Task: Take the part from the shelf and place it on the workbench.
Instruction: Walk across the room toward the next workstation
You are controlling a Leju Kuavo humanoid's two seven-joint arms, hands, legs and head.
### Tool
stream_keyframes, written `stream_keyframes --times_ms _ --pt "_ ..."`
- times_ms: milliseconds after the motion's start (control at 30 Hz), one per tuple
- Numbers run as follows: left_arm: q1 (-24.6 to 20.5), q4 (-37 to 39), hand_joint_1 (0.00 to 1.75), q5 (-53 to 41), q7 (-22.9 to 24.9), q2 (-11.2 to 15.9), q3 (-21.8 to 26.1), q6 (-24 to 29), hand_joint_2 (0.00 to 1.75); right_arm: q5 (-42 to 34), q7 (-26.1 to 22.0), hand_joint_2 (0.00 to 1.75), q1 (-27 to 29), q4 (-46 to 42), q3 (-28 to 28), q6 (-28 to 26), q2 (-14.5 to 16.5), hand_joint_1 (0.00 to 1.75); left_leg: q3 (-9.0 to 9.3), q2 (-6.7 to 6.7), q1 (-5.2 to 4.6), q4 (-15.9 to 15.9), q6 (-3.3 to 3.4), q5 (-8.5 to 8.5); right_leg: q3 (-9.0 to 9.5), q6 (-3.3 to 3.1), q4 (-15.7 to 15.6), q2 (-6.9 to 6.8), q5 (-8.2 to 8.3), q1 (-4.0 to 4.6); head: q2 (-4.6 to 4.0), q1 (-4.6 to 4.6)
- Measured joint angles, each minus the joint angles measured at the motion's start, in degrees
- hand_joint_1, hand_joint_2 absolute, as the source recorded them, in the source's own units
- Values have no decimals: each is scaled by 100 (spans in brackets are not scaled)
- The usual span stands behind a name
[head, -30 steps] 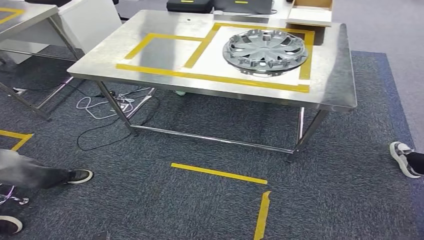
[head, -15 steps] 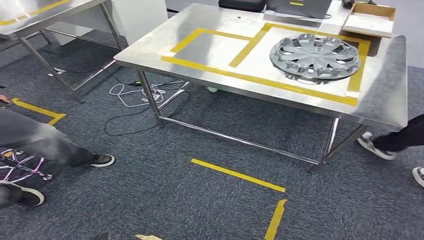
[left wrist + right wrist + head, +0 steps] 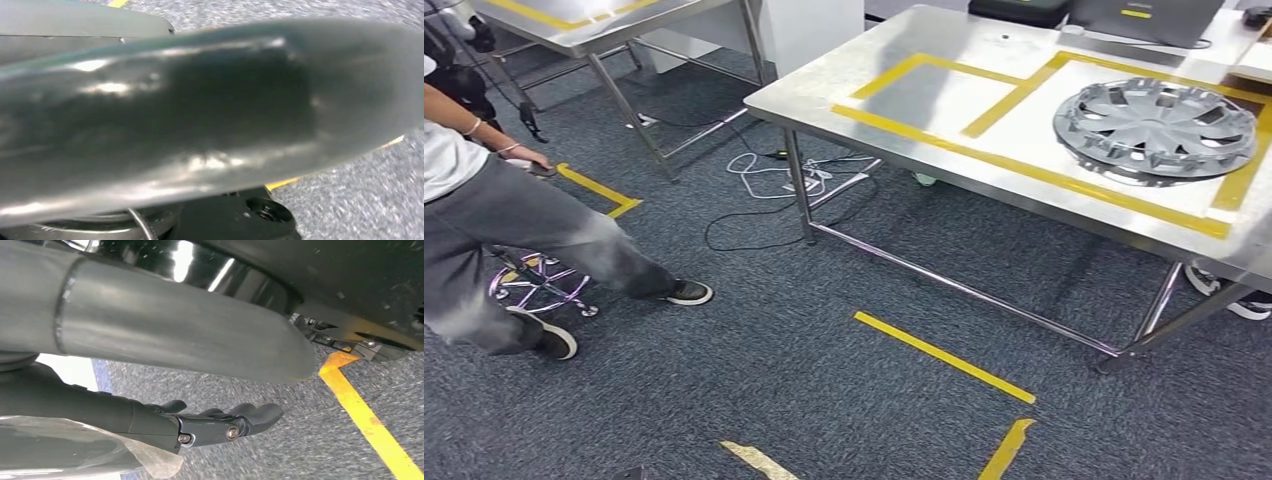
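A grey plastic hubcap-like part (image 3: pixel 1155 128) already lies on the steel workbench (image 3: pixel 894 95) at the frame's upper right, inside yellow tape, so placement looks done. The right hand (image 3: pixel 220 422) hangs empty, dark fingers loosely apart; the left hand's fingers cannot be told.

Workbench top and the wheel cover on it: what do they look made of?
Workbench: likely stainless steel with a brushed finish, judging by soft glare and bright metal legs. Wheel cover: probably moulded plastic painted matte silver-grey, even colour without mirror reflections, though metal cannot be ruled out.
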Motion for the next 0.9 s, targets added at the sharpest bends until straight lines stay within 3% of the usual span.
stream_keyframes --times_ms 67,100,233,267,300,333,367,400,467,500,533,567,633,700,767,800,833,900 --pt "1 0 0 -15 -2 2 1 -1 0 -4 -3 0 -4 0 0 4 -1 0 331 126 2 -622 13 297 23 18 0 -87 -12 0 0 -1" --pt "0 0 0 -20 -2 2 1 -1 0 -5 -3 0 -5 0 0 5 -1 0 413 170 2 -776 18 359 29 24 0 -105 -16 0 0 -1" --pt "-4 0 0 -24 -4 2 -1 -1 0 -8 -8 0 -4 0 0 8 -1 0 490 286 -8 -932 26 358 35 36 0 -132 -24 5 0 -2" --pt "-4 0 0 -35 -7 2 -2 -2 0 -14 -17 0 -13 0 0 16 -1 0 502 295 -34 -1003 73 345 46 77 -2 -195 -34 15 0 2" --pt "-2 0 0 -52 -12 2 -2 -4 0 -22 -33 0 -21 0 0 29 -1 0 514 271 -48 -1073 141 340 28 130 44 -169 -94 17 0 15" --pt "-4 0 0 -69 -18 1 -2 -5 0 -32 -50 0 -29 0 0 44 -1 0 508 203 -60 -1109 218 346 -31 178 179 -86 -202 17 0 35" --pt "-9 0 0 -87 -24 -1 -3 -6 0 -41 -68 0 -36 0 0 61 -1 0 495 103 -70 -1139 299 362 -155 224 449 27 -371 13 0 56" --pt "-17 0 0 -99 -27 -4 -3 -6 0 -45 -79 0 -29 0 0 77 -1 0 494 28 -65 -1150 338 379 -348 235 835 200 -575 6 0 73" --pt "-27 0 0 -121 -28 -8 -4 -5 0 -49 -86 0 -7 1 -1 104 -4 0 479 -119 -83 -1148 364 386 -731 226 1574 332 -831 13 0 80" --pt "-24 0 0 -132 -28 -9 -5 -5 0 -50 -87 0 3 1 -2 121 -8 0 479 -195 -91 -1146 368 387 -820 216 1700 349 -803 19 0 80" --pt "-22 0 0 -141 -28 -9 -6 -5 0 -51 -90 0 7 1 -2 138 -13 0 482 -276 -96 -1141 367 387 -800 203 1593 367 -655 25 0 79" --pt "-21 0 0 -146 -28 -9 -8 -5 0 -51 -94 0 6 2 -2 156 -16 0 486 -355 -97 -1132 365 386 -671 186 1266 412 -421 27 0 79" --pt "-31 0 0 -157 -19 -13 -15 -10 0 -51 -104 0 2 5 -2 195 -22 0 469 -505 -96 -1096 344 379 -338 162 480 698 -59 3 0 77" --pt "-44 0 0 -169 8 -17 -21 -19 0 -51 -115 0 0 11 -2 231 -28 0 417 -634 -87 -1072 285 389 -162 150 120 913 10 -13 0 73" --pt "-37 0 0 -182 40 -19 -23 -30 0 -49 -126 0 -4 15 -3 257 -34 0 375 -750 -68 -1075 212 416 -123 116 84 824 17 -6 0 72" --pt "-28 0 0 -191 51 -19 -25 -29 0 -48 -133 0 -5 15 -3 268 -37 0 358 -712 -68 -1047 186 401 -108 87 61 751 31 -9 0 69" --pt "-24 0 0 -204 55 -20 -27 -9 0 -46 -144 0 -4 15 -4 279 -38 0 310 -592 -73 -936 160 328 -88 57 35 665 42 -12 0 54" --pt "-35 0 0 -248 24 -22 -40 104 0 -43 -161 0 3 16 -4 299 -39 0 65 -256 -80 -381 115 13 -57 10 6 478 39 -8 0 24"
